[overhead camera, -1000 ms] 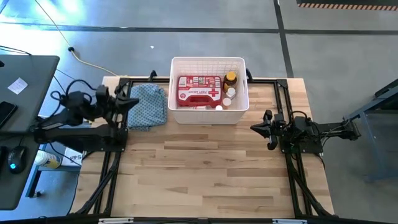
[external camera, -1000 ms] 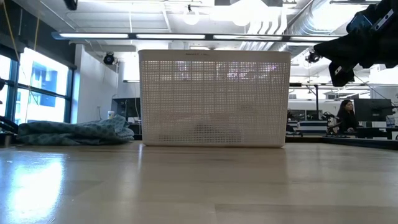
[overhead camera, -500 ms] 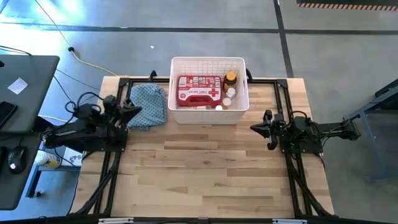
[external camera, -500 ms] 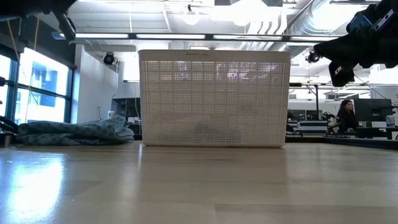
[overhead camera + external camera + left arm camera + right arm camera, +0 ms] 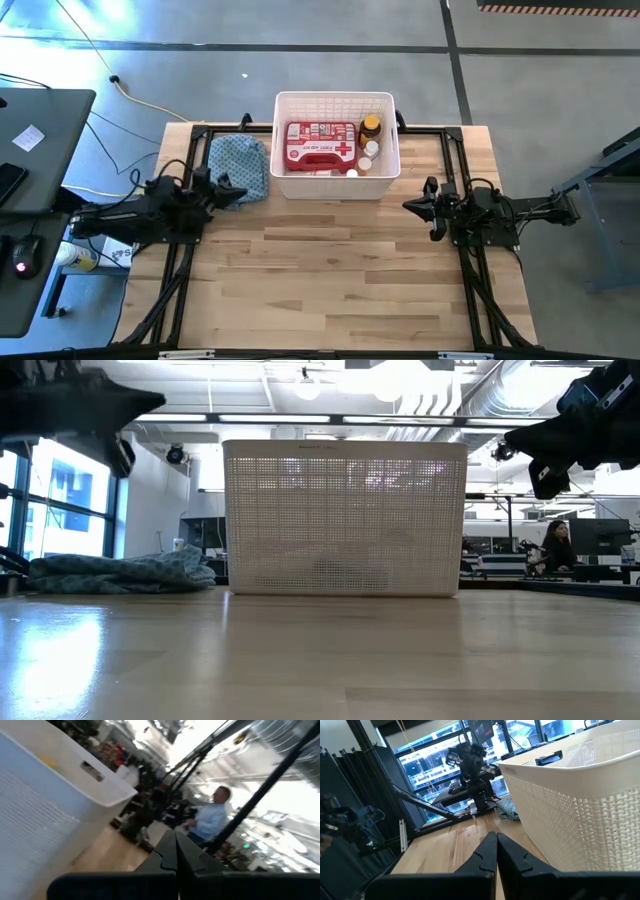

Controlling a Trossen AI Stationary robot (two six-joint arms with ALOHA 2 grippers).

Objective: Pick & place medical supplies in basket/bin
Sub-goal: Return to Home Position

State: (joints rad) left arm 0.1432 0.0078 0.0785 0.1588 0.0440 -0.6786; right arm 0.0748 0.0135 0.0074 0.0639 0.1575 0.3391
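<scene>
The white slotted basket [image 5: 283,100] stands at the table's far middle and fills the middle of the low view [image 5: 345,520]. Inside lie the red first-aid case [image 5: 320,145], the amber yellow-capped bottle [image 5: 371,127] and small white pill bottles [image 5: 367,157]. No tubes show. My left gripper [image 5: 238,187] is shut and hovers high over the near edge of the blue patterned cloth [image 5: 240,165], left of the basket. My right gripper [image 5: 408,205] is shut and hangs in the air near the basket's right near corner. The wrist views show both finger pairs closed [image 5: 175,837] [image 5: 496,837].
The blue patterned cloth lies crumpled on the table [image 5: 120,572], a small gap left of the basket. Black frame rails run along the table's left and right edges [image 5: 470,280]. The near half of the wooden table [image 5: 330,290] is bare. People show in the room beyond.
My left arm has come down, its gripper staying high over the cloth's near edge and entering the low view from the upper left. The right arm, basket and supplies have kept still.
</scene>
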